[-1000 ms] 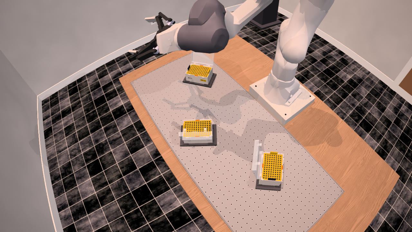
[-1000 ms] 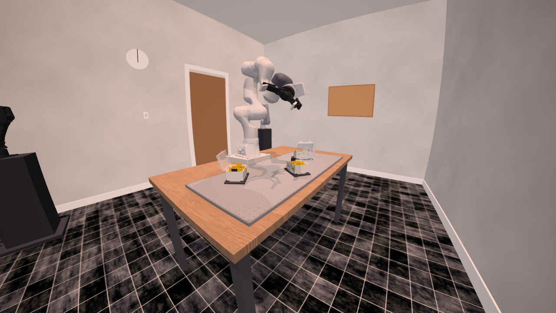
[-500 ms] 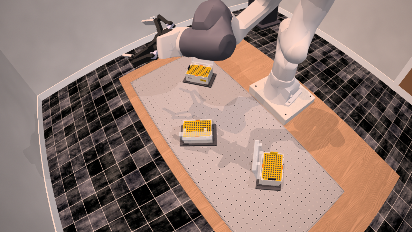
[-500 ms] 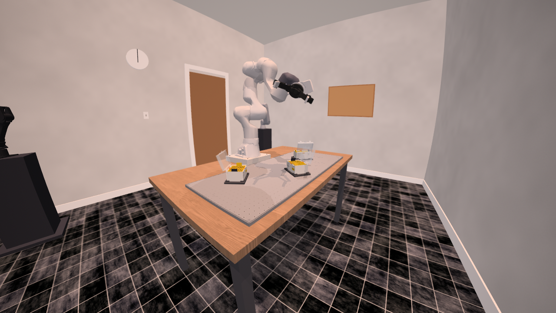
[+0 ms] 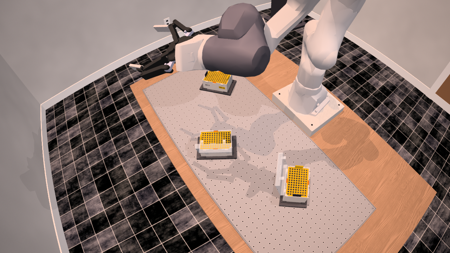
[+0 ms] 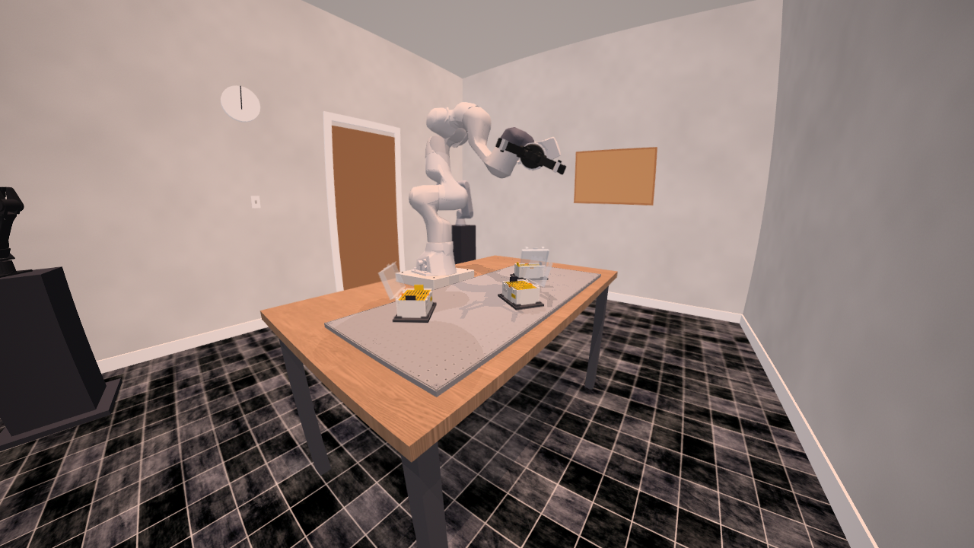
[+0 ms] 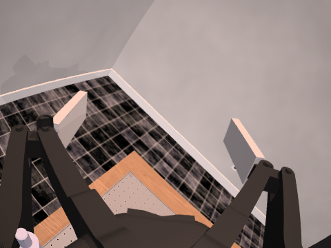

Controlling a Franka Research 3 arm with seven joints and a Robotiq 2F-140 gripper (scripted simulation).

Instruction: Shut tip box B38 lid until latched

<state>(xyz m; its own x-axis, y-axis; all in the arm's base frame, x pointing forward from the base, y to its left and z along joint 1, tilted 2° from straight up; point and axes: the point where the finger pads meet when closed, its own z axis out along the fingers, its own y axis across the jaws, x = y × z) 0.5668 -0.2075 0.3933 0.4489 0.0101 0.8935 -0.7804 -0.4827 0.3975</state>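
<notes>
Three white tip boxes with yellow inserts sit on dark holder plates on the perforated mat. The far box (image 5: 217,83) is partly under my arm; its lid (image 6: 535,256) stands upright. The middle box (image 5: 216,144) and the near box (image 5: 295,185) also have open lids; the near lid (image 6: 388,274) leans back. The ID stickers are too small to read. My gripper (image 5: 147,47) is open and empty, high above the table's far corner and pointing out past the table edge. The wrist view shows the spread fingers over floor and wall, with no box.
My base (image 5: 306,106) stands on the wooden table beside the mat. My forearm (image 5: 239,44) hangs over the far box. A dark cabinet (image 6: 40,347) stands on the floor well away from the table.
</notes>
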